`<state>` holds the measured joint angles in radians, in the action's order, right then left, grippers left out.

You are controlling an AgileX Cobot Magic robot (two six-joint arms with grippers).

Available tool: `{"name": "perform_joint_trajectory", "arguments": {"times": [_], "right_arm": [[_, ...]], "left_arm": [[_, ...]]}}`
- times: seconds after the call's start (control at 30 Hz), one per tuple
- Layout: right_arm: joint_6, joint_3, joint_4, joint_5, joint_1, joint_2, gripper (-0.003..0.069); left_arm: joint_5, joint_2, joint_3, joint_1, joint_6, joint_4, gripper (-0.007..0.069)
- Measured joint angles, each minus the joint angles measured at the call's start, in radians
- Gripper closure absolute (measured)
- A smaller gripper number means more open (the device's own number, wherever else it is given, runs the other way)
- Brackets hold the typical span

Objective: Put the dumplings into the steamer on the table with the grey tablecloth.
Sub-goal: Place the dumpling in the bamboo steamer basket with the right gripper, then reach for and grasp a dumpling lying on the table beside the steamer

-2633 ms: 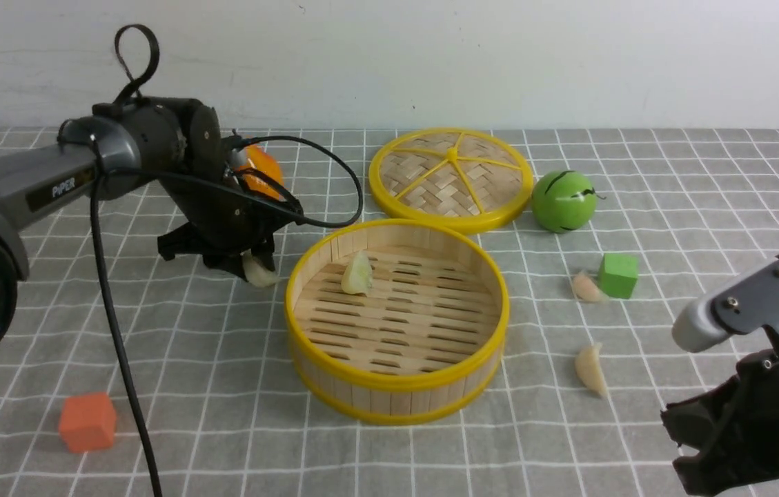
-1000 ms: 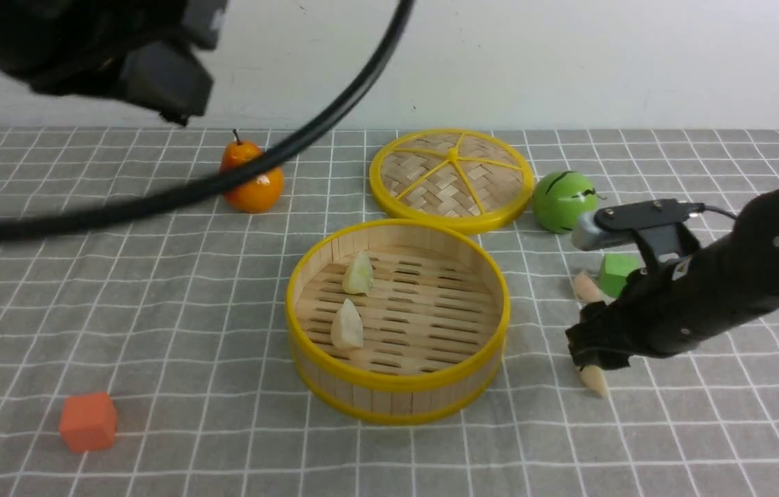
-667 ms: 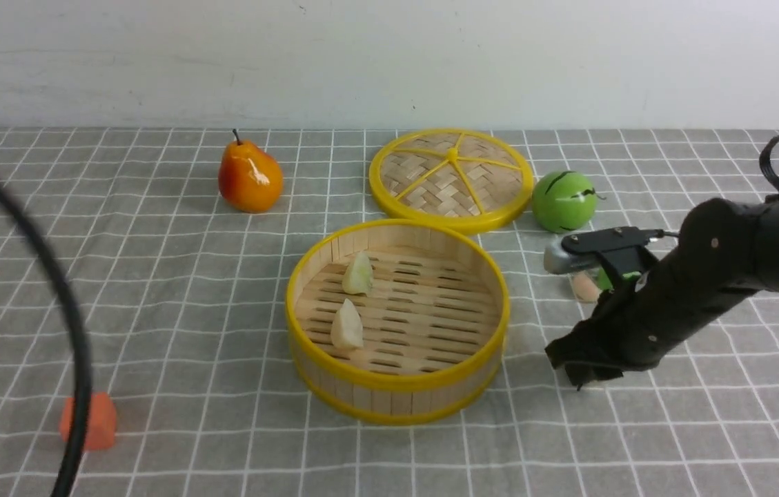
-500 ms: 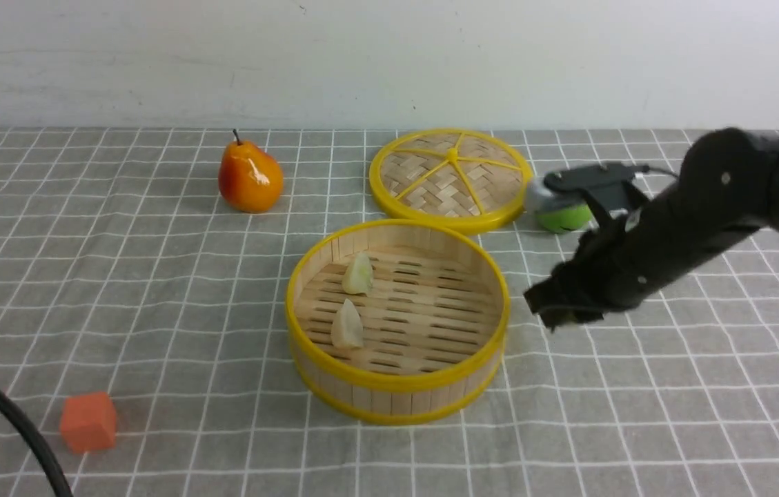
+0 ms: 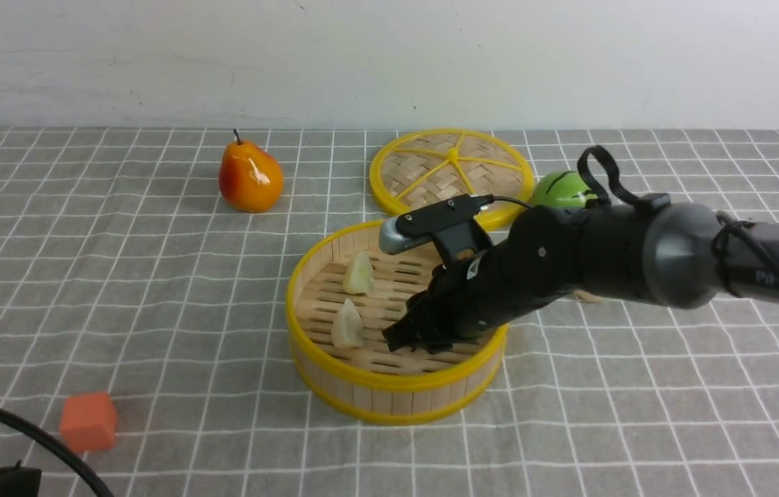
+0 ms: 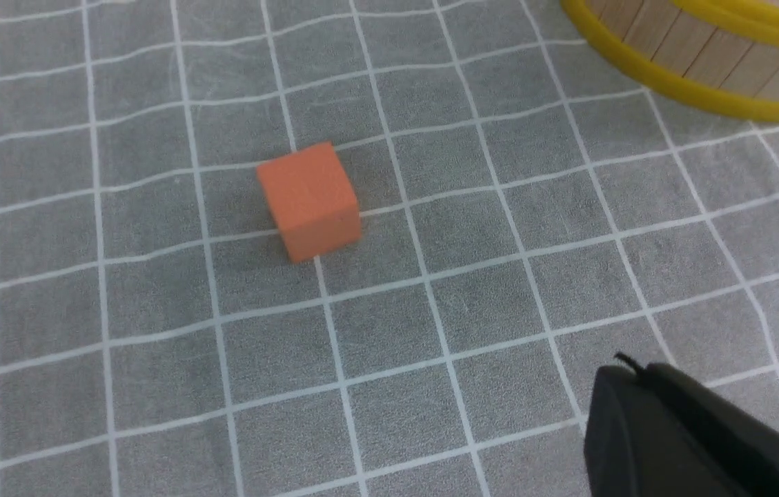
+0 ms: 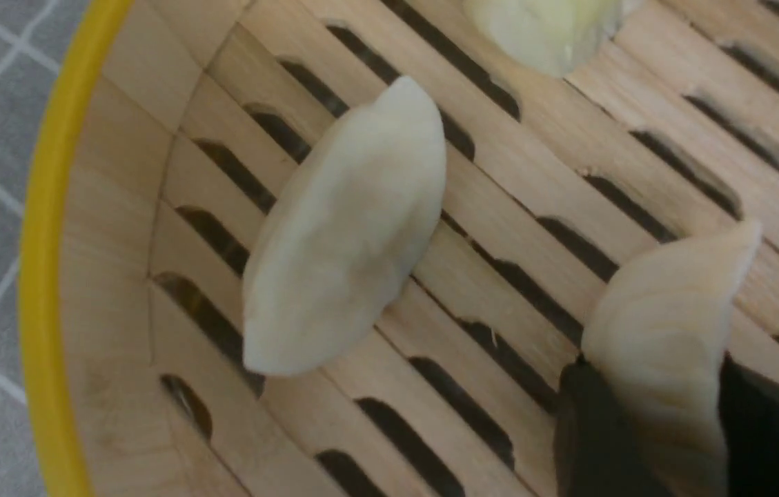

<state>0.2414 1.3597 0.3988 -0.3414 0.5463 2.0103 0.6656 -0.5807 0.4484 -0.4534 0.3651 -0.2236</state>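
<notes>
**Third dumpling lowered into the steamer**

The right fingers [image 7: 596,428] stood narrow on either side of the held dumpling [image 7: 665,345], and they appeared to pinch its lower half while its tip stuck out free. It hung just above the slatted floor, in the near part of the steamer [image 5: 396,397]. The held dumpling was pale cream, glossy and crescent-shaped, with a thin pleated edge. It looked smooth enough to slip if it was squeezed unevenly.

Just to its left lay a cream dumpling [image 5: 348,324], apart from the held one. A greenish dumpling [image 5: 358,274] lay farther back by the left wall. The right arm [image 5: 610,255] reached in over the right rim.

The step in hand was judged to be the release of the third piece. The next move called for parting the fingers low over the slats, then lifting straight up clear of the rim and the two neighbours.

A fourth dumpling [image 5: 590,297] showed only as a pale sliver under the arm, on the grey tablecloth [image 5: 154,290] covering the desk, right of the steamer. It remained to be fetched.

The left fingers [image 6: 637,407] were closed with nothing seen in them, and they hung near the orange cube [image 5: 87,421] at the near left. A woven lid [image 5: 451,176], a pear [image 5: 250,178] and a green round fruit [image 5: 561,190] lay along the far side.
</notes>
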Motion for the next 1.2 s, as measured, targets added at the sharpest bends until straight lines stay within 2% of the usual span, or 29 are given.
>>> {"name": "perform_joint_trajectory", "arguments": {"times": [0.03, 0.17, 0.2, 0.3, 0.4, 0.5, 0.53, 0.7, 0.9, 1.07, 1.2], "right_arm": [[0.0, 0.002, 0.034, 0.002, 0.0, -0.002, 0.0322], [0.0, 0.024, 0.077, -0.032, -0.001, -0.02, 0.0198], [0.0, 0.042, 0.085, -0.082, -0.007, -0.048, 0.0146], [0.0, 0.091, 0.06, -0.182, -0.037, -0.125, 0.0102], [0.0, 0.13, 0.001, -0.259, -0.095, -0.182, 0.0093], [0.0, 0.151, -0.065, -0.331, -0.189, -0.201, 0.0091], [0.0, 0.152, -0.098, -0.371, -0.254, -0.183, 0.0092], [0.015, 0.15, -0.12, -0.375, -0.379, -0.054, 0.0113], [0.073, 0.149, -0.112, -0.237, -0.393, 0.056, 0.0183], [0.078, 0.149, -0.11, -0.126, -0.384, 0.091, 0.0202], [0.08, 0.15, -0.118, -0.137, -0.385, 0.117, 0.0226]], "left_arm": [[0.0, 0.0, -0.001, 0.0, 0.0, 0.0, 0.0638], [-0.001, 0.0, -0.001, 0.0, 0.0, 0.0, 0.0638], [-0.001, 0.0, -0.001, 0.0, 0.0, 0.0, 0.0638], [-0.001, 0.0, -0.001, 0.0, 0.0, 0.001, 0.0638], [-0.001, 0.0, -0.002, 0.0, 0.0, 0.001, 0.0638], [-0.001, 0.0, -0.002, 0.0, 0.0, 0.001, 0.0638], [-0.008, 0.0, -0.002, 0.0, 0.0, 0.001, 0.0638], [-0.039, 0.0, -0.002, 0.0, 0.0, 0.001, 0.0638], [-0.058, 0.0, -0.002, 0.0, 0.0, -0.003, 0.0638], [-0.059, 0.0, -0.002, 0.0, 0.0, -0.028, 0.0638], [-0.059, 0.0, -0.002, 0.0, 0.0, -0.04, 0.0638]]}}
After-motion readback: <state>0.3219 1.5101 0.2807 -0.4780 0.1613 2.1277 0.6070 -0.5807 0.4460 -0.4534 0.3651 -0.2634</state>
